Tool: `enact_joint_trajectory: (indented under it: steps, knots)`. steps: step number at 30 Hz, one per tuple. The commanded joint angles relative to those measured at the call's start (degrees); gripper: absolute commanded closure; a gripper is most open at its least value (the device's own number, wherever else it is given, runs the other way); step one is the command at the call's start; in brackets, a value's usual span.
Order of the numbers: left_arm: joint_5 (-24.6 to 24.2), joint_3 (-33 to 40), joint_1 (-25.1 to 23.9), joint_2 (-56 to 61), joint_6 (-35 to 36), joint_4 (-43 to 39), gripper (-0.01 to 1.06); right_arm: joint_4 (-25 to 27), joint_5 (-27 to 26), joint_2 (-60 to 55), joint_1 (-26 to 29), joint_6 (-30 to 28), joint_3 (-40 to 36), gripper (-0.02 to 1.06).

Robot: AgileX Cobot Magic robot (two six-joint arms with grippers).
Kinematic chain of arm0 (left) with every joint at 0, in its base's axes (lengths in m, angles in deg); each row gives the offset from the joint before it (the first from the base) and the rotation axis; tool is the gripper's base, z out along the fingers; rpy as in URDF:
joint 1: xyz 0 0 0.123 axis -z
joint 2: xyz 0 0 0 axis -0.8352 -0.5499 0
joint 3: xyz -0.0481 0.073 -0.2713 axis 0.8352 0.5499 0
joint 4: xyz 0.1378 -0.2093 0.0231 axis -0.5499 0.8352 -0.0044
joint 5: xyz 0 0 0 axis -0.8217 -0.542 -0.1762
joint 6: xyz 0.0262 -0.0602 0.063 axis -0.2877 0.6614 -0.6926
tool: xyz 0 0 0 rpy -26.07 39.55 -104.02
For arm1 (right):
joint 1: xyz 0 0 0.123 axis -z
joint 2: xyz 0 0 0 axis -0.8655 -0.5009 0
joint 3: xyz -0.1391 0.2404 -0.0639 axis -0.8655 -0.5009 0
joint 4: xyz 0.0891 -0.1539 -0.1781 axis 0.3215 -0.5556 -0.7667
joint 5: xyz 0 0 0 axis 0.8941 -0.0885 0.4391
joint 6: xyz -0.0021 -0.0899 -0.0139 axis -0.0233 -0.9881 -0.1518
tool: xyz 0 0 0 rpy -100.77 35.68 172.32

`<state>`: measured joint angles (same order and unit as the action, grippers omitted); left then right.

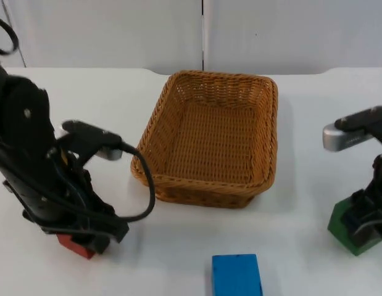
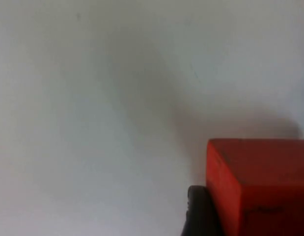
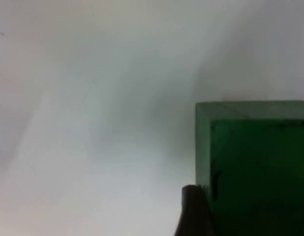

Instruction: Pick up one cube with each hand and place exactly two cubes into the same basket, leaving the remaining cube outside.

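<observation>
White table top, grey partition wall behind. Left gripper closed around small red cube; right gripper grips green cube. Woven wicker basket between them; blue cube near it.

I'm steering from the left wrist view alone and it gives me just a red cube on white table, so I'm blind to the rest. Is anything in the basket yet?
Observer: No. In the top view the basket has nothing in it.
Operator: And where is the right gripper?
Observer: The right gripper is down at a green cube on the table to the right of the basket.
</observation>
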<state>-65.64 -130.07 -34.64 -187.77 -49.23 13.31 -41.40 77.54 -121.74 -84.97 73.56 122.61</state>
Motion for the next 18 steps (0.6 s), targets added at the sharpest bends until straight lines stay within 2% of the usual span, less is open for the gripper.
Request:
enact_joint_trajectory:
  steps: [1,9,18]
  knots:
    - [-2.1,-0.1,-0.1,3.9,1.8,0.9,1.05,-0.1,2.5,3.3,-0.3,-0.2,0.3,1.05]
    - [-9.7,-0.1,-0.1,18.1,3.1,2.4,1.05,0.0,6.5,15.6,-0.3,1.0,0.3,1.05]
    - [-14.7,-0.1,-0.1,31.3,3.1,4.0,1.05,0.0,7.1,27.3,-0.3,2.3,0.3,1.05]
